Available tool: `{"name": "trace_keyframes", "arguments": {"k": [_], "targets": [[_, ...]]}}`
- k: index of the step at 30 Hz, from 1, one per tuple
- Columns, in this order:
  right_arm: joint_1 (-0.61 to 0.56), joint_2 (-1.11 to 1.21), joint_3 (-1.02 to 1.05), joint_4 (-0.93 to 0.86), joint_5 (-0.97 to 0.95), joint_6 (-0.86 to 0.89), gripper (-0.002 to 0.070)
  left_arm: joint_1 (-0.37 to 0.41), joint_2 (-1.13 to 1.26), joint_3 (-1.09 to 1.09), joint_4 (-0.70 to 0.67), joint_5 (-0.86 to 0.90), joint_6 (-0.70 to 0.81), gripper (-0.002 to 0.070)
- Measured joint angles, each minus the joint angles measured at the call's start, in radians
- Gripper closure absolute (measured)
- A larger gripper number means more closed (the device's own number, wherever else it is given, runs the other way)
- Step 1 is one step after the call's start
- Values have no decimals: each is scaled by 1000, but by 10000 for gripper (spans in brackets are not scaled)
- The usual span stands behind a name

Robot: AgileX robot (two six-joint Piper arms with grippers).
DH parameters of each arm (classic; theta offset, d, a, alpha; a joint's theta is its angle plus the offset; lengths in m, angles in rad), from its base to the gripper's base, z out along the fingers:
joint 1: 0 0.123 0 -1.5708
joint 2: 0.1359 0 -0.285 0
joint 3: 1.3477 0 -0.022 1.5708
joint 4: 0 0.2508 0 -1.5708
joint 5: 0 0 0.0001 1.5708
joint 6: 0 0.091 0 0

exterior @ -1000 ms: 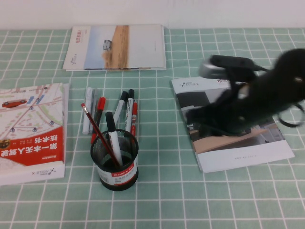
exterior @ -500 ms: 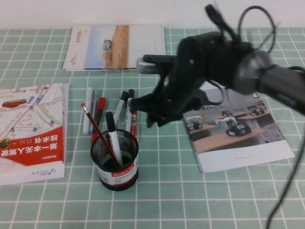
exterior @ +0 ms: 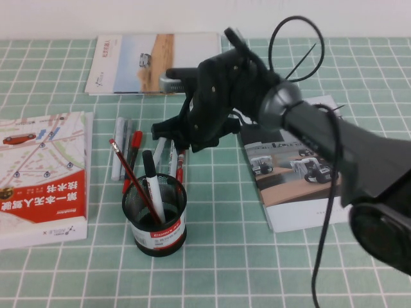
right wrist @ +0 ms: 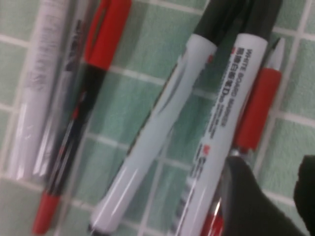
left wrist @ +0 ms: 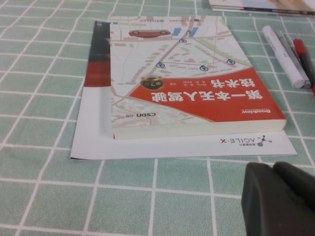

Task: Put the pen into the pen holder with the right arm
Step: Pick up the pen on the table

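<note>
The slim red pen [exterior: 180, 168] lies on the table at the right end of a row of pens, just behind the black mesh pen holder [exterior: 154, 221]. In the right wrist view the red pen [right wrist: 257, 105] runs beside a white whiteboard marker [right wrist: 221, 123] and passes under one finger [right wrist: 251, 206]. My right gripper [exterior: 174, 140] hovers low over the markers and the red pen, open and holding nothing [right wrist: 283, 196]. The holder contains a black-capped marker and a red pencil. My left gripper [left wrist: 280, 199] is shut and empty near a map-covered book [left wrist: 192, 83].
More pens lie in the row: a white one, a grey one, a dark pen with a red cap [exterior: 131, 151] and two whiteboard markers [exterior: 162, 146]. A map book [exterior: 42, 173] lies at left, a booklet [exterior: 157, 63] at the back and a magazine [exterior: 314, 179] at right.
My right arm has swung left from over the magazine to above the row of pens, and the gripper has come down close to them. The pens and the holder have not moved.
</note>
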Motion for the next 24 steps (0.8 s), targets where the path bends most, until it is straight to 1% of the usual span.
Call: {"name": "trace_keyframes", "arguments": {"k": [8, 14, 24], "targets": [[0, 81, -69, -10, 58, 4, 464, 0, 0, 0, 0, 0, 0, 679], [4, 85, -83, -16, 87, 4, 464, 0, 0, 0, 0, 0, 0, 679], [10, 96, -188, 3, 120, 4, 464, 0, 0, 0, 0, 0, 0, 679]]}}
